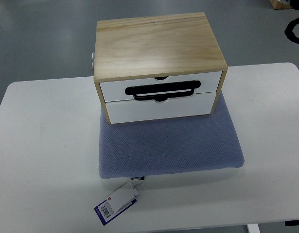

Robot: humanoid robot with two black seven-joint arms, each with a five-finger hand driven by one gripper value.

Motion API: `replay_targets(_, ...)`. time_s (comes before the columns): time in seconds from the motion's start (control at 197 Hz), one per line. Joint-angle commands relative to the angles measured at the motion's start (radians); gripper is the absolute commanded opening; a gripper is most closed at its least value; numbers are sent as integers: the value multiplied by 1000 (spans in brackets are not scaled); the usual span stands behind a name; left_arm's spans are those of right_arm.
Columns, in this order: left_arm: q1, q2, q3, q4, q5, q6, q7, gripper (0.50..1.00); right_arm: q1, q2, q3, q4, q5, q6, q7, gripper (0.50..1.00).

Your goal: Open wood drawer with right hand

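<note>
In front of me a table fills the lower frame. At its centre lies a cushion, and on the cushion's upper part stands a drawer box. It holds two drawers, one above the other, with a handle between them. A tag hangs below the cushion's lower left edge.

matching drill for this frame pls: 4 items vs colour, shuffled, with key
Things:
1. box top
2. drawer fronts
3. handle
4. mat

Colours:
A. black
B. blue-grey
C. light wood
D. white

Pairs: 1-C, 2-D, 3-A, 4-B
</note>
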Motion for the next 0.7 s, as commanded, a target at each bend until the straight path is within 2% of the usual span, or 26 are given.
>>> replay_targets(0.0,0,0,0,-1,1,0,0,1000,116,-47,-149,103,-166,56,-55,946)
replay_targets(0.081,-2,0,0,-1,3,-2,0,1000,219,-62,-247,178,-236,91,-112,946)
replay_targets(0.168,-2,0,0,-1,3,-2,0,1000,314,-61,-319,249,-213,167,-164,946)
replay_targets(0.234,-2,0,0,-1,3,-2,0,1000,370,-50,-377,307,-198,192,-218,946)
replay_targets(0.463,-2,0,0,0,1,-2,0,1000,585,21,-628,549,-159,180,-393,942)
replay_targets(0.514,-2,0,0,0,1,-2,0,1000,585,21,-628,549,-159,180,-393,942)
replay_targets(0.519,-2,0,0,0,1,-2,0,1000,622,36,-667,606,-146,171,-431,944)
replay_targets(0.539,-2,0,0,0,1,-2,0,1000,637,45,-681,628,-140,169,-445,944)
replay_targets(0.697,-2,0,0,0,1,-2,0,1000,694,100,-764,715,-129,169,-491,942)
